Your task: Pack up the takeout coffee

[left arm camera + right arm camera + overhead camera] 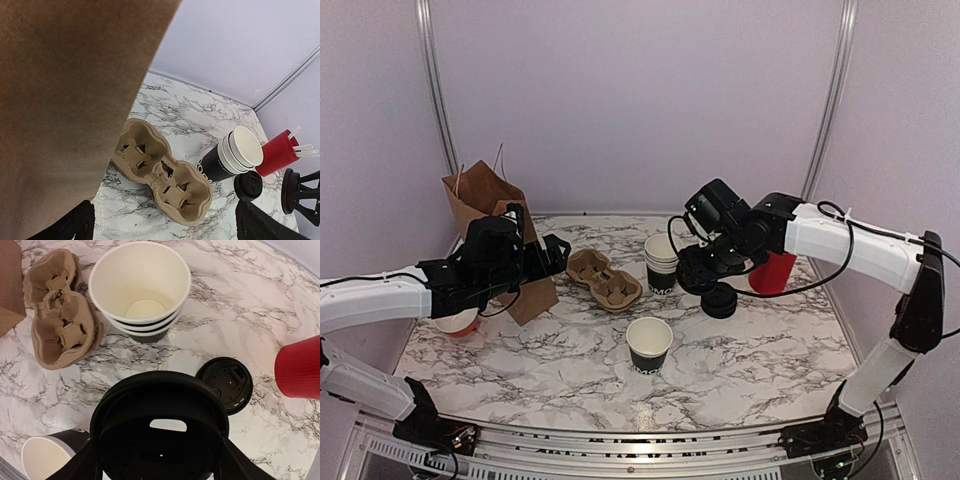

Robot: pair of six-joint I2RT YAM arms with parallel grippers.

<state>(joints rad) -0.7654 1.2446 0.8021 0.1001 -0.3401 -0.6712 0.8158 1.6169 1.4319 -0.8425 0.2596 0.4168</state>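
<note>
One open black paper cup (649,345) stands nearest the bases. The right gripper (160,457) is seen clamped on a black lid (160,400). A second lid (719,300) lies beside the stacked cups (661,262). The left gripper (165,220), jaws spread wide, is shown beside the paper bag (65,100); stirrers (302,148) in the red cup (276,154) are shown only there.

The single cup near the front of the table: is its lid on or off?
Off. The single cup stands upright with its white inside open to view, and no lid covers its rim.
</note>
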